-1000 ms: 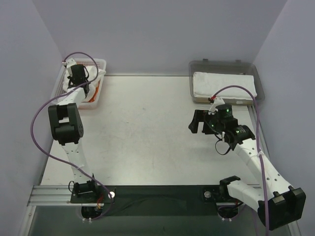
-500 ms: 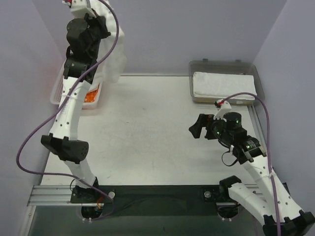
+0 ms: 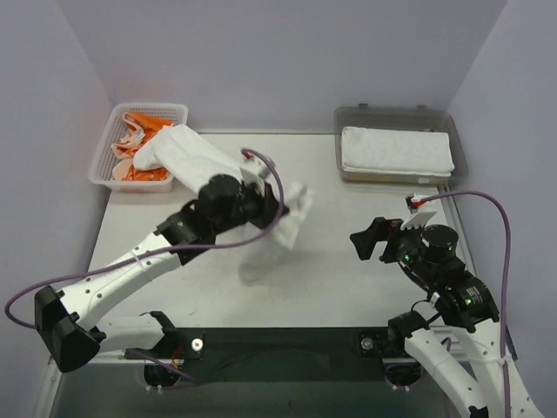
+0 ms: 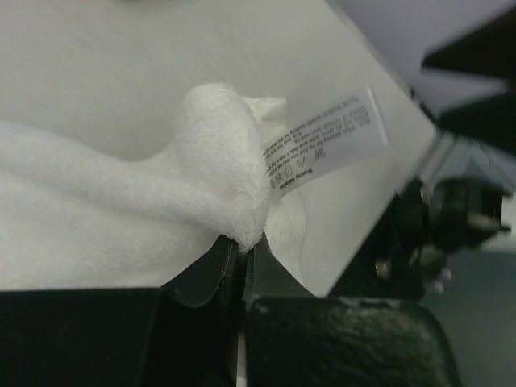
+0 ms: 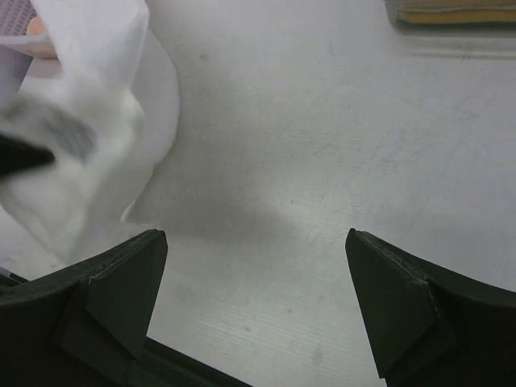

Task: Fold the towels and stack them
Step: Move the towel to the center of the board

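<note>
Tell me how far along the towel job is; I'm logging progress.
Done: one folded white towel lies in the grey tray. In hand: the left end effector is shut on an unfolded white towel stretching from the mesh basket over the table. The right end effector is open and empty. Left: folding and stacking that towel, then the orange-and-white towel in the basket.

Basket far left, tray holding folded towel far right, loose towel between
</note>
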Robot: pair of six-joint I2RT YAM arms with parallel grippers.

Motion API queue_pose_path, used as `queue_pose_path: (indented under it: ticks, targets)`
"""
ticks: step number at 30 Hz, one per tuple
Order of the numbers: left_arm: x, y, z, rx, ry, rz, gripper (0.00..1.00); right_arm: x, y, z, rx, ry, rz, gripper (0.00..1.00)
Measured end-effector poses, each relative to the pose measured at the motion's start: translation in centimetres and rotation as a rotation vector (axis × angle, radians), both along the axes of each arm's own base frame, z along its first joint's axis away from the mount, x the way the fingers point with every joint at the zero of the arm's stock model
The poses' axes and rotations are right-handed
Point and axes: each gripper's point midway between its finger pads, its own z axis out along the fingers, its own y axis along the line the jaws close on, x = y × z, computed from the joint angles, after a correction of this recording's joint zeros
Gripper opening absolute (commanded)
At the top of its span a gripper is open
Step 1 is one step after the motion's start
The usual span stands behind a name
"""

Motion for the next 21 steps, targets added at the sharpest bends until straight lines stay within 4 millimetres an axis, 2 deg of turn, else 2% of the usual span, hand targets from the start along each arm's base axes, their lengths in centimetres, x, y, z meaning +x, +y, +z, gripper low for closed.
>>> queue_pose_path:
  ticks: [3, 5, 7, 9, 10, 13, 15, 18, 19, 21]
  targets:
    - [-8.2, -3.1, -9.0, 0.126, 0.149, -0.218, 0.02, -0.1, -0.4, 0.1, -0.009, -0.012, -0.012, 0.99]
    - [-12.5, -4.2, -12.8, 0.204, 0.198, -0.33, 0.08, 0.0, -0.4, -0.2, -0.017, -0.002, -0.014, 0.99]
    - [-15.7, -5.5, -14.3, 0.245, 0.215, -0.428, 0.16, 0.1, -0.3, -0.6, -0.026, 0.019, -0.013, 0.99]
    - [-17.8, -6.5, -14.6, 0.242, 0.219, -0.496, 0.26, 0.4, -0.1, -1.4, -0.039, 0.051, -0.008, 0.98]
    - [-18.4, -7.0, -14.4, 0.229, 0.219, -0.522, 0.45, 0.6, 0.0, -1.8, -0.048, 0.072, -0.005, 0.98]
    - [-18.6, -7.7, -13.2, 0.182, 0.204, -0.536, 0.83, 1.2, 0.7, -3.6, -0.067, 0.149, 0.017, 0.97]
    - [-17.9, -7.6, -12.2, 0.158, 0.187, -0.503, 0.86, 1.5, 1.4, -4.8, -0.07, 0.209, 0.043, 0.96]
    - [-15.5, -5.9, -9.7, 0.103, 0.159, -0.388, 0.83, 1.7, 3.4, -6.7, -0.076, 0.295, 0.118, 0.93]
    - [-14.0, -4.7, -9.0, 0.076, 0.155, -0.32, 0.82, 1.7, 4.3, -7.5, -0.085, 0.322, 0.15, 0.92]
    - [-10.4, -1.1, -7.0, -0.002, 0.135, -0.162, 0.79, 1.3, 6.2, -9.2, -0.123, 0.387, 0.222, 0.9]
